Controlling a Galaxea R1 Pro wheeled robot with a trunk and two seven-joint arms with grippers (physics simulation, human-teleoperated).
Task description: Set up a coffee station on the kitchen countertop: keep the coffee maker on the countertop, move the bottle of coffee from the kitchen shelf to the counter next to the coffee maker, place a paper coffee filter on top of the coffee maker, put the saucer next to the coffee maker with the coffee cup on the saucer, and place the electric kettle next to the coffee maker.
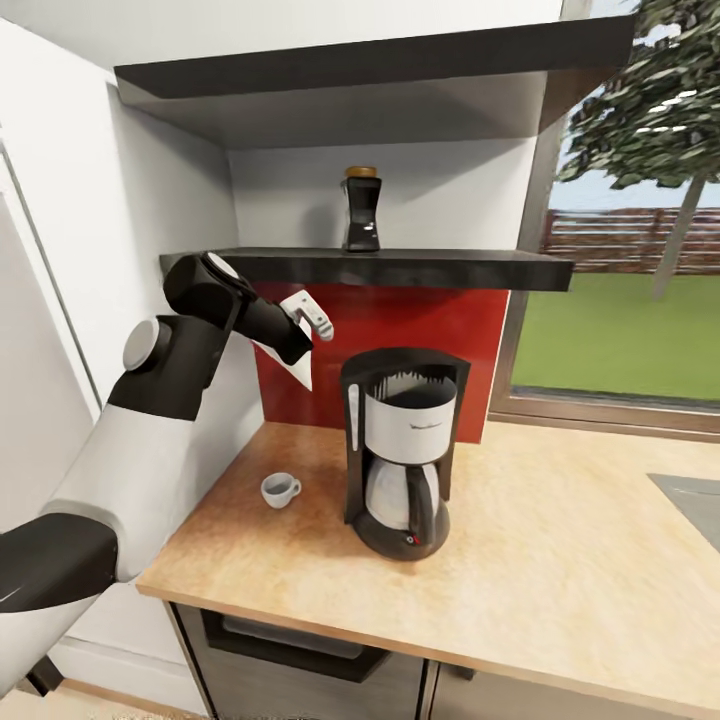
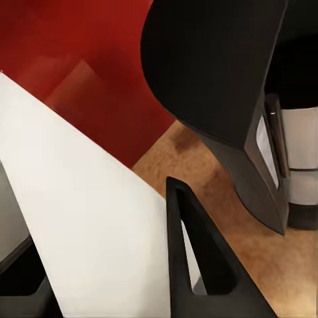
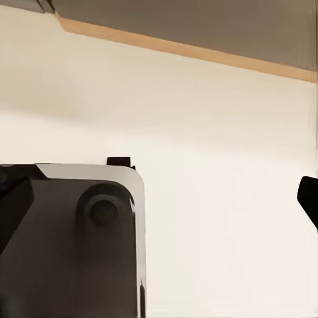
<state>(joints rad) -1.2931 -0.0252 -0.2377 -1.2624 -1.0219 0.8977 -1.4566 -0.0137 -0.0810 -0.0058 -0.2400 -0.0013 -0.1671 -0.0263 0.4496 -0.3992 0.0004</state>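
My left gripper [image 1: 300, 345] is raised under the kitchen shelf [image 1: 400, 268], jaws clamped on the paper coffee filter [image 1: 292, 368], just left of the coffee maker's top. In the left wrist view the filter [image 2: 86, 218] lies against a black finger [image 2: 199, 265]. Coffee maker [image 1: 405, 450] stands mid kitchen countertop [image 1: 560, 560], toward the back edge by the red backsplash [image 1: 420, 330]. Coffee cup [image 1: 279, 489] sits on the counter left of it, apart. Bottle of coffee [image 1: 361, 209] stands upright on the shelf. Right gripper: can't tell the jaw state.
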